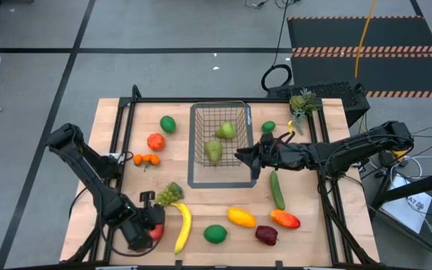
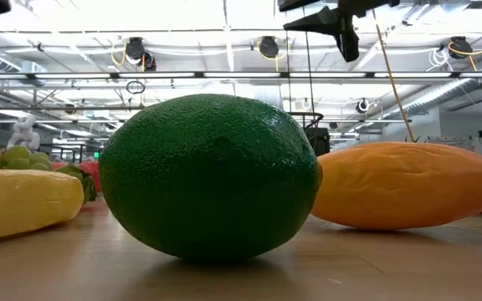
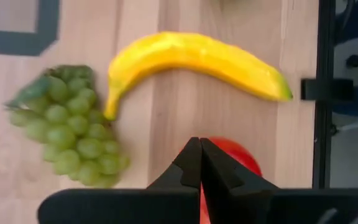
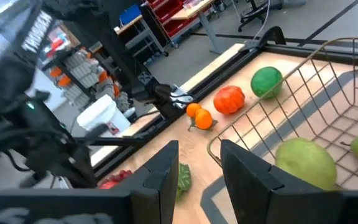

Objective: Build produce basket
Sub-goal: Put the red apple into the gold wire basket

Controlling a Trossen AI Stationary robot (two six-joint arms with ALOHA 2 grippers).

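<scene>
The left gripper (image 1: 154,231) is sitting with its fingers together above a red apple (image 3: 241,157) near the bench's front-left corner, beside the banana (image 1: 182,227) and grapes (image 1: 169,193). The right gripper (image 1: 247,159) is hovering with fingers apart, gripping nothing, at the right wall of the basket (image 1: 199,139), which is standing mid-bench holding two pears (image 1: 214,151).

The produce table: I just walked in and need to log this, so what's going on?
Two arms are filling a wire basket that holds two green pears. The left gripper is shut above a red apple beside the banana and grapes, holding nothing. The right gripper hovers open at the basket's side. Other produce lies loose on the table.
</scene>
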